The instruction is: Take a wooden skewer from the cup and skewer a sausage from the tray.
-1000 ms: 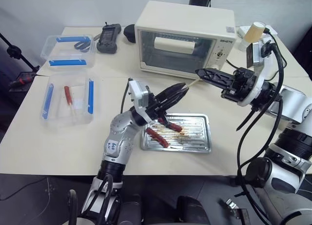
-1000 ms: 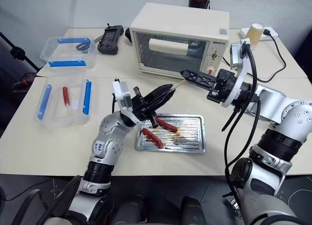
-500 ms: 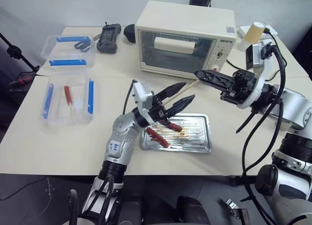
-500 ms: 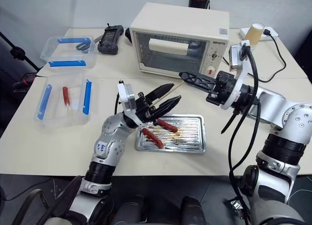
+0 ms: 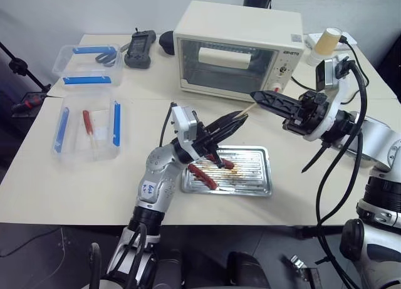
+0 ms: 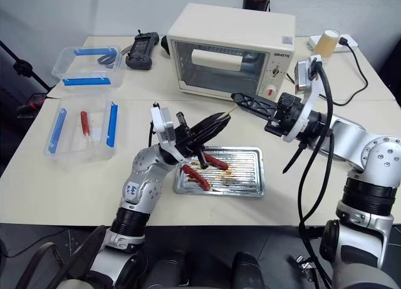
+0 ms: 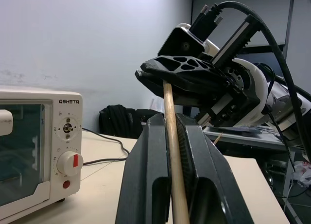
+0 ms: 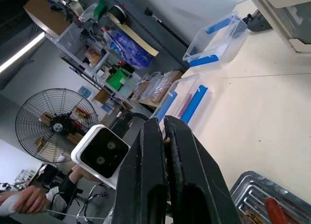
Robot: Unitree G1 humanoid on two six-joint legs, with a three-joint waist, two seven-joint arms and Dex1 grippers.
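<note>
Left pincer: fingers clenched on the wooden skewer, which runs up between them, as the left wrist view shows. Right pincer: likewise clenched on the same stick, gripping its far end. The skewer thus bridges the two pincers in mid-air, its long axis slanting from the left pincer up and toward the toaster oven side, where the right pincer takes it. Both arms share the stick; whether one is about to let go cannot be told.

Below the left pincer lies the tray on the counter, holding two sausages: one sausage near the tray's left edge, lying aslant, and a second closer to the rear rim, just under the left pincer's fingers. Both lie down and slightly toward the robot from the skewer; the left arm is the nearer to them. The coming move turns on this: the stick's free point must be brought down and set in line with a sausage's long axis, a judgement only, since which end is pointed is too fine to see.

Farther out: a paper cup stands at the rear right of the counter, beyond the oven; two clear plastic boxes with blue clips sit close together at the left.
</note>
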